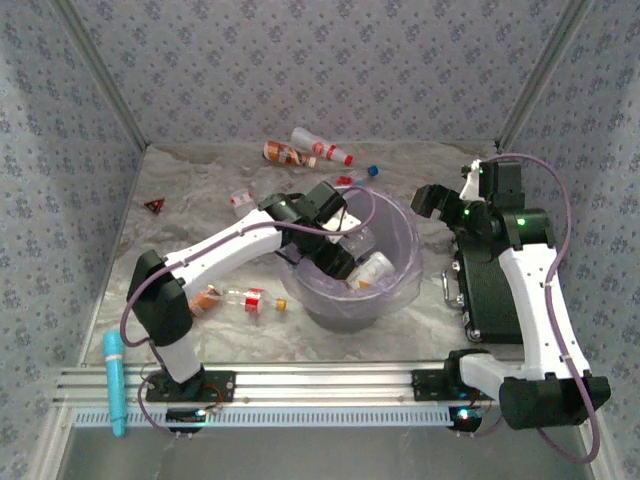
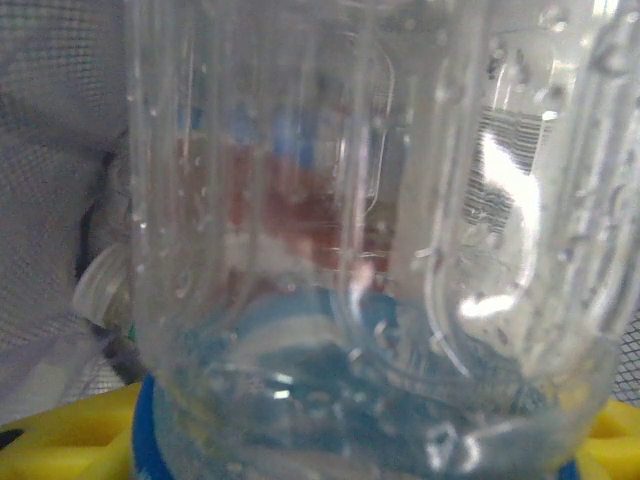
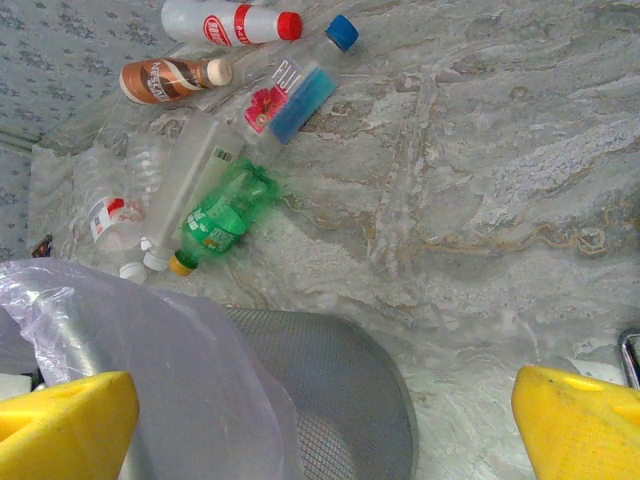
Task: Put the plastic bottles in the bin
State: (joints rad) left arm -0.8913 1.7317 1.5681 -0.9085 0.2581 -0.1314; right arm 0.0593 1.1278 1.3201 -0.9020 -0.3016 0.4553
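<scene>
- Holding the left gripper (image 1: 338,258) inside the mouth of the bin (image 1: 408,268), I have its jaws clamped on a clear bottle (image 2: 340,250) that crowds the wrist camera.
- That bottle hangs directly above the lavender liner, so I judge the coming move needs only a release, with no travel left, right, near or far.
- Its ribs run up the wrist view, but I cannot tell for certain which way its long axis points.
- The right gripper (image 1: 432,200) stands with its jaws wide apart and nothing between them, just past the bin's right rim.
- The loose bottles (image 3: 225,215) lie on the table (image 3: 480,180) to the far left of that gripper, with their long axes pointing different ways.
- The right arm looks nearer to the blue-capped bottle (image 3: 300,95).
- One orange-and-red bottle (image 1: 235,298) lies left of the bin, beside the left arm.
</scene>
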